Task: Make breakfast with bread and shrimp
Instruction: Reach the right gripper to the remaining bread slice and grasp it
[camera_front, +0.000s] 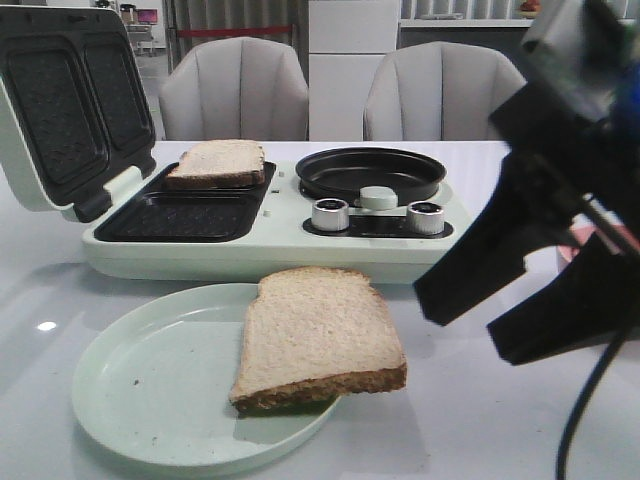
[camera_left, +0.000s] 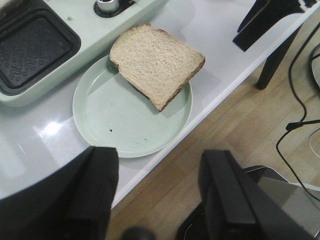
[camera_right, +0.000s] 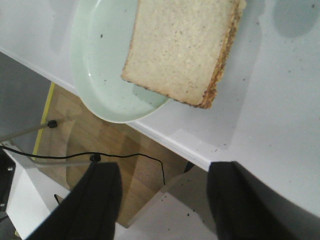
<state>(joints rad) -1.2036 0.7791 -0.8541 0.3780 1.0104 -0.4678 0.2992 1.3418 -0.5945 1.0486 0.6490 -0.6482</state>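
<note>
One bread slice (camera_front: 320, 335) lies on a pale green plate (camera_front: 150, 400), overhanging its right rim. It also shows in the left wrist view (camera_left: 157, 62) and the right wrist view (camera_right: 182, 47). A second bread slice (camera_front: 215, 162) lies in the far well of the sandwich maker (camera_front: 250, 255). The shrimp is not in view. My right gripper (camera_front: 470, 325) is open and empty, in the air to the right of the plate; it hangs over the table's front edge (camera_right: 162, 200). My left gripper (camera_left: 160, 195) is open and empty, above the front edge near the plate (camera_left: 115, 115).
The sandwich maker's lid (camera_front: 70, 100) stands open at the left. Its near well (camera_front: 185, 215) has nothing in it. A small black pan (camera_front: 370, 172) and two knobs (camera_front: 330, 214) are on its right half. Two chairs stand behind the table. A pink thing (camera_front: 568, 248) is half hidden behind my right gripper.
</note>
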